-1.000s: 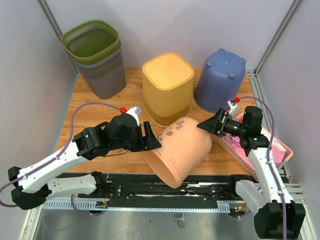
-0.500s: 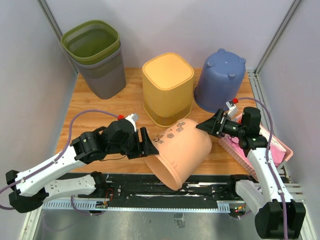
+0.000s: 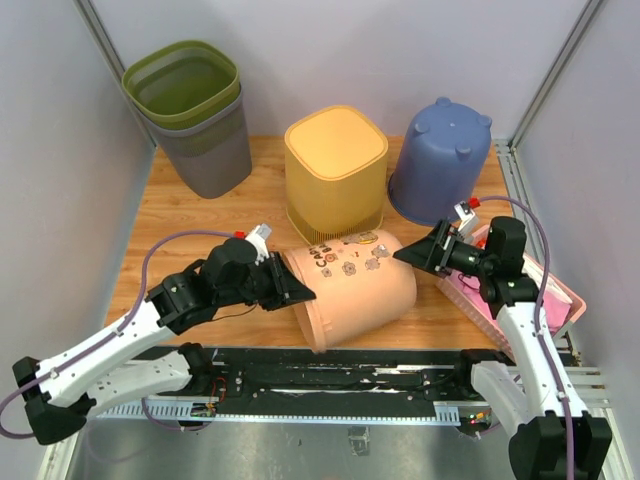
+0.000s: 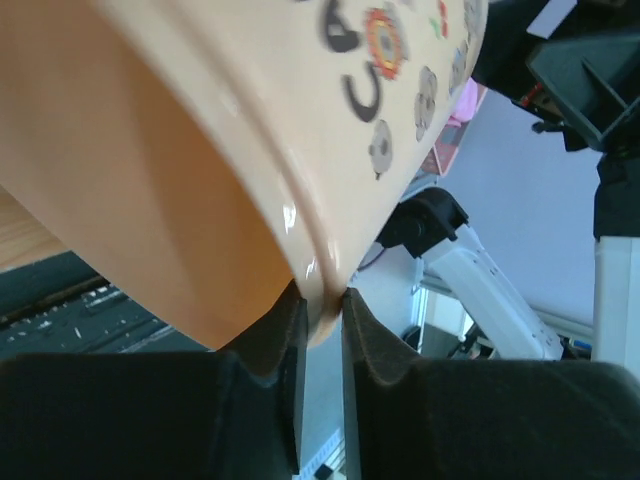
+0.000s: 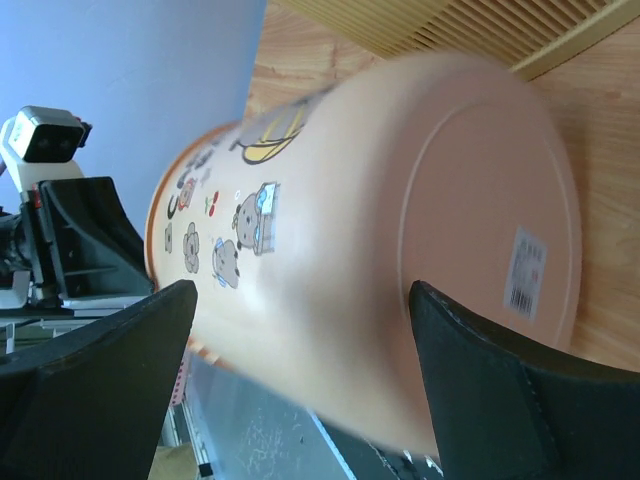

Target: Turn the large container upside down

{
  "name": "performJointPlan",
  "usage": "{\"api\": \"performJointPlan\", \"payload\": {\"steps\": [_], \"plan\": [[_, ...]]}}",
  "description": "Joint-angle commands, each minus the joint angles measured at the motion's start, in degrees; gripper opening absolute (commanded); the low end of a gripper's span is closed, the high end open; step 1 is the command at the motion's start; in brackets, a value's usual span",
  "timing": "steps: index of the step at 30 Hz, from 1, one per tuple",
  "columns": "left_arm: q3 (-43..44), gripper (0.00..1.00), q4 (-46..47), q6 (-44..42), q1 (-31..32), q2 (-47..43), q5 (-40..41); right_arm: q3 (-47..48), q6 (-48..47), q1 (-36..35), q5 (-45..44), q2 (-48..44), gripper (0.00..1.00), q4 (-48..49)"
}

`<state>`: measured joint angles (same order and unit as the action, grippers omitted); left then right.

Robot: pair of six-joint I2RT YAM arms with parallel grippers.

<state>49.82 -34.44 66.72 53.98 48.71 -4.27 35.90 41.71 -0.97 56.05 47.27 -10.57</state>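
The large container (image 3: pixel 355 285) is a peach tub with cartoon stickers. It lies on its side near the table's front edge, with its mouth to the left and its base to the right. My left gripper (image 3: pixel 293 291) is shut on its rim; in the left wrist view the two pads pinch the rim lip (image 4: pixel 322 300) of the large container (image 4: pixel 200 150). My right gripper (image 3: pixel 418 250) stands open just right of the base. In the right wrist view the large container (image 5: pixel 400 230) fills the space ahead of the right gripper (image 5: pixel 300 295), and I see no contact with either finger.
An olive bin (image 3: pixel 185 85) is nested in a grey bin (image 3: pixel 212 160) at the back left. A yellow container (image 3: pixel 335 175) and a blue bucket (image 3: pixel 440 160) stand upside down behind the tub. A pink tray (image 3: pixel 525 295) lies under the right arm.
The left gripper has closed on the tub's rim and moved down slightly. The tub has turned so its mouth faces more to the left. The right gripper has barely moved.
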Motion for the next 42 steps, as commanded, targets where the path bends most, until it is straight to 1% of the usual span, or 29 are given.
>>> {"api": "performJointPlan", "payload": {"steps": [1,2,4,7,11,14,18,22,26,30,33,34,36,38,39,40,42], "plan": [[-7.19,0.1,4.36,-5.64,-4.82,0.88,-1.73,1.68,5.68,-1.76,10.63,-3.62,0.88,-0.08],[-7.76,0.07,5.32,-6.37,-6.04,1.0,-2.37,2.07,6.23,-1.99,10.65,-3.97,0.88,-0.15],[-8.35,0.05,6.85,-7.94,-7.72,1.83,-3.07,2.96,7.45,-2.47,10.49,-4.7,0.88,0.62],[-8.58,0.0,8.73,-10.87,-9.95,4.07,-5.39,3.69,10.04,-3.69,9.53,-5.3,0.88,4.38],[-7.01,0.0,8.45,-14.73,-11.96,6.16,-6.38,5.83,12.24,-6.21,8.37,-5.16,0.87,7.37],[-6.38,0.05,8.81,-17.13,-13.21,7.84,-8.0,8.15,12.34,-8.63,7.37,-5.42,0.87,7.77],[-4.79,0.06,9.84,-19.33,-13.72,10.95,-8.34,12.56,12.07,-11.08,6.31,-5.39,0.87,6.86],[-5.09,0.06,12.84,-20.05,-13.91,13.43,-9.53,18.21,8.8,-14.13,3.06,-4.64,0.87,3.34],[-6.96,0.06,18.05,-19.89,-14.41,16.6,-10.43,19.18,4.95,-20.14,-3.01,-1.57,0.88,2.11],[-6.62,0.06,19.73,-21.36,-15.95,19.69,-10.04,20.6,2.44,-29.61,-9.01,3.64,0.87,3.14],[-6.75,0.06,20.96,-22.05,-16.97,20.64,-10.53,23.33,-0.88,-36.05,-12.84,7.83,0.87,1.66],[-6.68,0.05,20.84,-22.14,-17.17,20.78,-10.7,24.24,-1.93,-37.53,-13.41,9.2,0.87,0.78],[-6.98,0.04,20.77,-22.2,-17.37,20.62,-10.6,26.41,-4.42,-38.0,-15.21,10.93,0.85,-3.33],[-7.35,0.04,20.65,-22.2,-17.41,20.03,-10.41,29.69,-10.12,-37.86,-21.34,10.09,0.84,-10.39],[-7.26,0.05,20.28,-22.27,-17.41,19.64,-10.06,31.14,-12.13,-37.83,-26.32,9.09,0.85,-14.38],[-6.91,0.06,19.79,-22.39,-17.41,19.19,-9.65,32.55,-16.05,-37.42,-31.76,8.04,0.86,-18.17],[-5.15,0.13,17.76,-22.51,-17.43,18.14,-8.07,34.78,-20.85,-35.46,-42.43,6.12,0.88,-25.0]]}}
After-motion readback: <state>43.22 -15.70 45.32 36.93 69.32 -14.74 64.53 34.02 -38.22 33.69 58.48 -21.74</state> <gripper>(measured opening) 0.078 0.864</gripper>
